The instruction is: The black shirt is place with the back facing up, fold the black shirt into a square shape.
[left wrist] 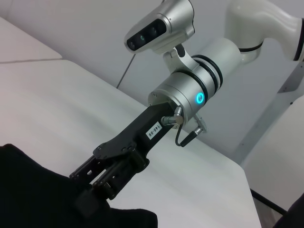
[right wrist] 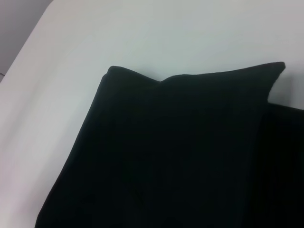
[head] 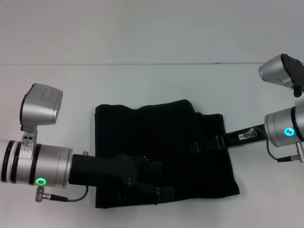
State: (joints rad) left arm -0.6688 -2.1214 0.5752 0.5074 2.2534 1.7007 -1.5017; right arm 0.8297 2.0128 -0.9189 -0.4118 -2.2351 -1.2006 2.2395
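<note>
- Currently the shirt [head: 161, 142] lies flat on the white worktop [head: 142, 80], roughly mid-worktop, already folded into a rough rectangle with plain black fabric up, no lettering visible.
- Shirt outline is uneven: a narrower flap sticks out on the robot's right side, and the far edge is wavy.
- Left gripper [head: 154, 183] comes in from the left over the shirt's near-left part, above or on the fabric (black on black, contact hard to judge).
- Left gripper's fingers look spread, one finger ending near the shirt's middle, the other nearer the near edge; nothing visibly pinched between them.
- Right gripper [head: 202, 145] reaches in from the right, its fingers at the shirt's right flap, over the fabric.
- In the left wrist view the right gripper [left wrist: 90, 192] has its fingertips right at the shirt [left wrist: 42, 194] edge, against a raised bit of cloth; cannot tell whether it is pinching cloth or just touching it.
- Right wrist view shows only the shirt [right wrist: 171, 152] from close up: a folded corner with a small dip along one edge, a second layer offset beneath it, white worktop [right wrist: 142, 33] beyond.
- Both arms' silver wrist sections show lit rings (green on the left, blue on the right).
</note>
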